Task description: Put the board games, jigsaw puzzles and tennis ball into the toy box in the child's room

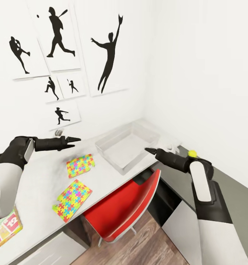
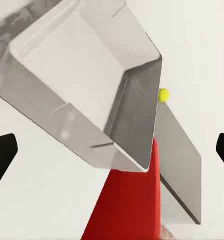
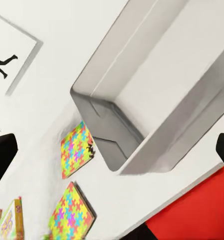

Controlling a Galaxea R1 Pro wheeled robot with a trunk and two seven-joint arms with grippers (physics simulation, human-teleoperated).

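The toy box [image 1: 125, 147] is a pale translucent bin at the table's back corner, with nothing inside; it also appears as toy box [image 2: 92, 85] and toy box [image 3: 156, 95]. Two bright jigsaw puzzles [image 1: 80, 165] [image 1: 72, 199] lie flat on the white table, seen again as puzzles [image 3: 77, 149] [image 3: 72, 212]. A board game [image 1: 4, 230] [image 3: 12, 222] rests at the table's near left end. The yellow tennis ball [image 1: 192, 153] [image 2: 163, 94] sits right of the box, beside my right forearm. My left gripper [image 1: 74, 142] [image 2: 112, 150] hovers open left of the box. My right gripper [image 1: 149, 150] [image 3: 112, 150] hangs open at the box's right end.
A red chair [image 1: 127, 206] [image 2: 126, 200] is tucked under the table in front of the box. Silhouette posters [image 1: 57, 40] hang on the wall behind. A grey desk wing [image 1: 230, 184] runs along the right wall, with wood floor [image 1: 138, 246] below.
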